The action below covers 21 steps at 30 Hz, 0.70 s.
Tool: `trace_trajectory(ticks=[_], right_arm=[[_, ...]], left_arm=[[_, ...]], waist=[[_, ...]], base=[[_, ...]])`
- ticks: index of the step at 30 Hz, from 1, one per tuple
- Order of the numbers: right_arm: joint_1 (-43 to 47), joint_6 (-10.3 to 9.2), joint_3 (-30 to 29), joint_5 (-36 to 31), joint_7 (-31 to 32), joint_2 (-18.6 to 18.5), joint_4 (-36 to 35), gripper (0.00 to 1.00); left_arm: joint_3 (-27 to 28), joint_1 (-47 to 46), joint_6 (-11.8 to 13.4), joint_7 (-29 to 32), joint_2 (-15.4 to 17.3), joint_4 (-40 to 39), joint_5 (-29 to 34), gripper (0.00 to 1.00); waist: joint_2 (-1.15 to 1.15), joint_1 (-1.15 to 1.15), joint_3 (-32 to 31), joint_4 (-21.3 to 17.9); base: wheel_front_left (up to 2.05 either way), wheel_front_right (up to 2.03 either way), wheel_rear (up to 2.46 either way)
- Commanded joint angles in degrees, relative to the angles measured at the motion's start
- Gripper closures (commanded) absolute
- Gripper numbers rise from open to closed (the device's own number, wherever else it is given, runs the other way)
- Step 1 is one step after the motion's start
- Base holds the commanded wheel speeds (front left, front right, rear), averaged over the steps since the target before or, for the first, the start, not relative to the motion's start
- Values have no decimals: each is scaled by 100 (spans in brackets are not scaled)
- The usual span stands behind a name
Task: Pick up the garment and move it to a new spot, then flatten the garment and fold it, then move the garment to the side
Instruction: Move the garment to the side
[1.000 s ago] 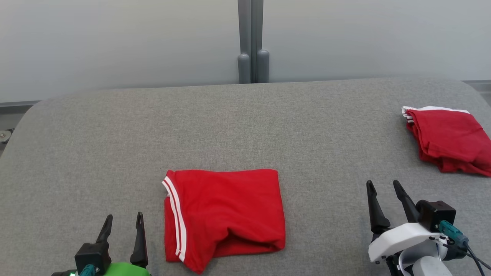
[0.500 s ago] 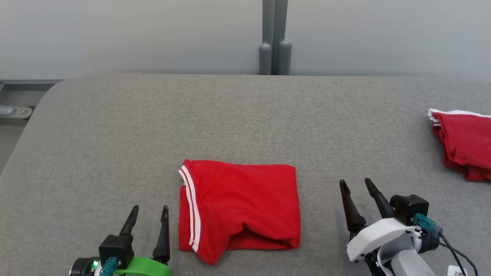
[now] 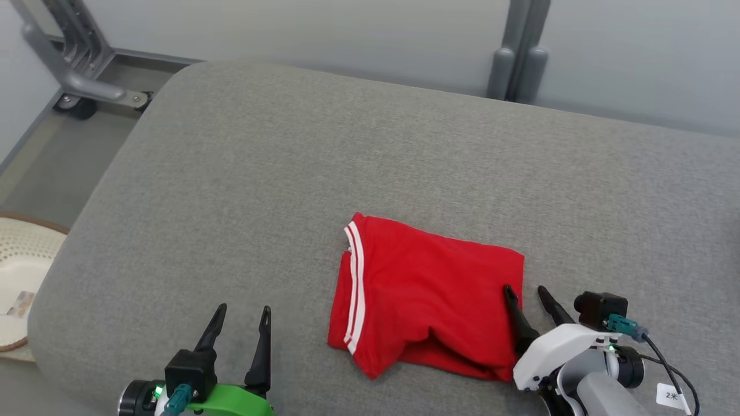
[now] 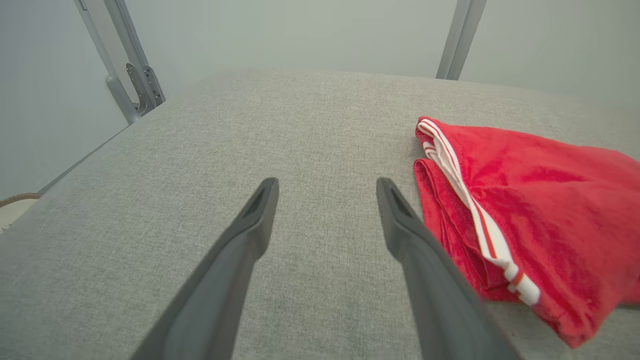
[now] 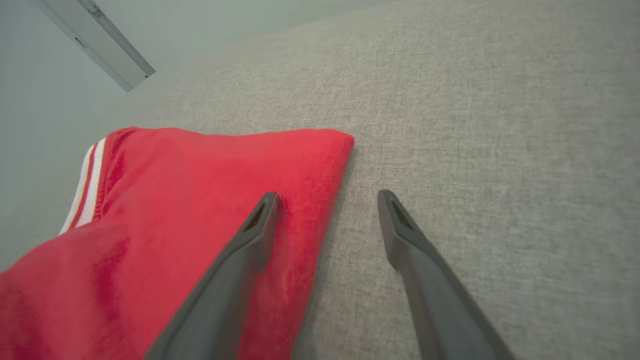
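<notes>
Garment [image 3: 428, 300], red folded cloth with 2 white stripes, lies on grey fabric table [image 3: 260, 173] near front edge. Left gripper [image 3: 244, 308] spread wide, empty, beside striped edge. Right gripper [image 3: 525, 288] spread wide, empty, 1 finger over opposite edge.

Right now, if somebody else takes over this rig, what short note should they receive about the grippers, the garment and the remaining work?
Left gripper: open, empty, above the bare table, left of the garment.
Right gripper: open, holding nothing; it straddles the garment's right edge, one finger over the cloth, the other over the table.
Garment: red with white stripes, lying folded near the table's front.
Done: flattening and folding, by its look.
Left: grasp it and move it to the side.
</notes>
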Motion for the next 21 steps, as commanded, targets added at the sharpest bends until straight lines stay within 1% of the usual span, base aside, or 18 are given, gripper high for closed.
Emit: trace_trajectory(ticks=[1,4,6,7,8,9,12,14,16,21], right_arm=[[-114,-2,63,73,-20,-24,193,0],[-211,-2,254,250,-11,-26,612,0],[-240,-1,522,529,5,-3,838,0],[-286,-1,640,571,12,6,931,21],[-324,-1,755,656,20,12,995,85],[-364,-1,827,721,20,11,1034,100],[-510,-1,939,716,10,-14,990,100],[-630,-1,949,535,-3,-144,811,100],[-759,-2,899,244,-18,-343,553,100],[-900,-5,686,-453,-20,-628,-36,100]], left_arm=[[10,-37,-21,3,12,-14,11,0],[22,-2,-21,3,11,-24,13,0],[37,16,-17,3,11,-30,12,0],[46,16,-11,3,11,-33,5,0],[46,3,0,3,10,-33,-7,0],[44,-15,9,4,11,-31,-27,0],[17,-86,21,3,11,-67,-99,0],[-3,-110,27,4,12,-98,-139,0],[-14,-121,30,4,12,-148,-162,0],[-24,-85,12,4,13,-206,-189,0]], waist=[[0,0,134,379],[0,0,136,433],[0,0,141,439],[0,0,146,430],[0,0,150,416],[0,0,151,401],[0,0,149,336],[0,0,127,279],[0,0,94,204],[0,0,-71,-86]], base=[[0,0,0],[0,0,0],[0,0,0],[0,0,0],[0,0,0],[0,0,0],[0,0,0],[0,0,0],[0,0,0],[0,0,0]])
